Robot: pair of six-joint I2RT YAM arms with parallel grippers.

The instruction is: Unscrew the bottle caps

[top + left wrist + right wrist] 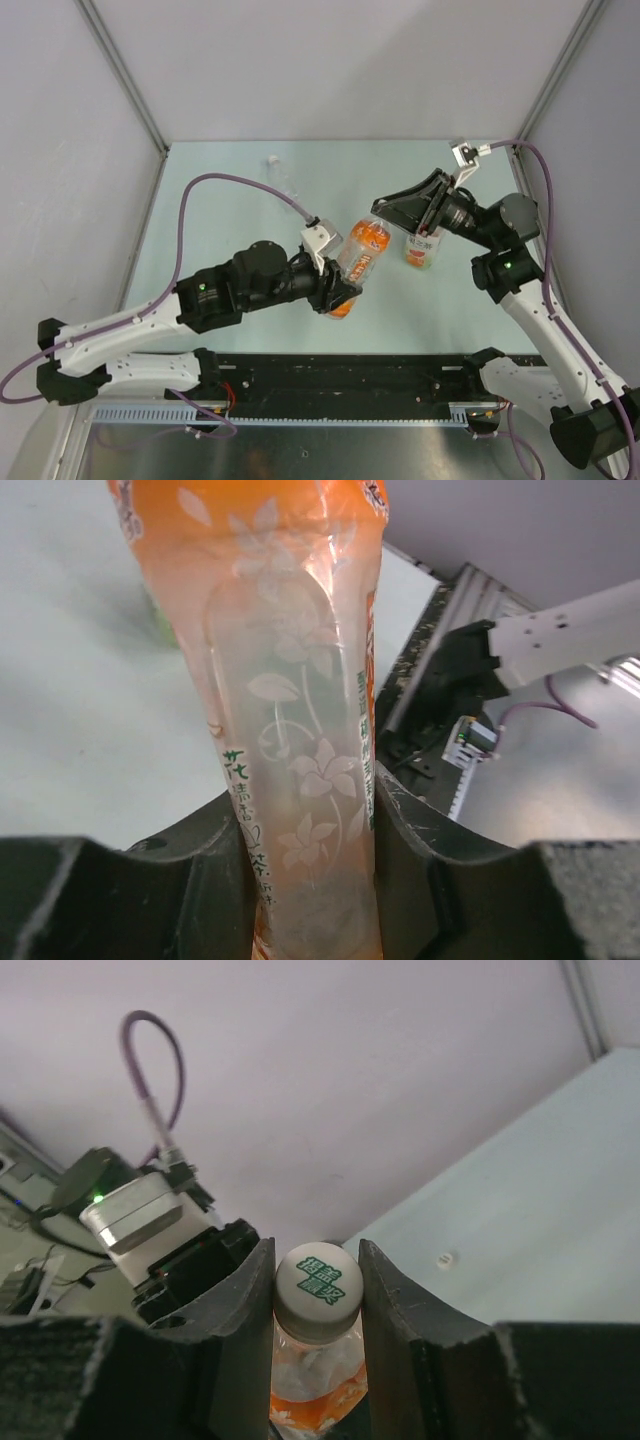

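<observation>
My left gripper is shut on the lower body of the orange bottle and holds it tilted above the table. In the left wrist view the bottle fills the gap between both fingers of that gripper. My right gripper is shut on the bottle's white cap. In the right wrist view the cap, printed with green characters, sits squeezed between that gripper's two fingers, with the orange bottle's neck below it. A clear bottle lies at the back of the table.
Another small bottle, orange-looking with a white label, stands just under my right wrist. A small white cap is on the clear bottle on the pale green table. Grey walls enclose the table on three sides. A black rail runs along the near edge.
</observation>
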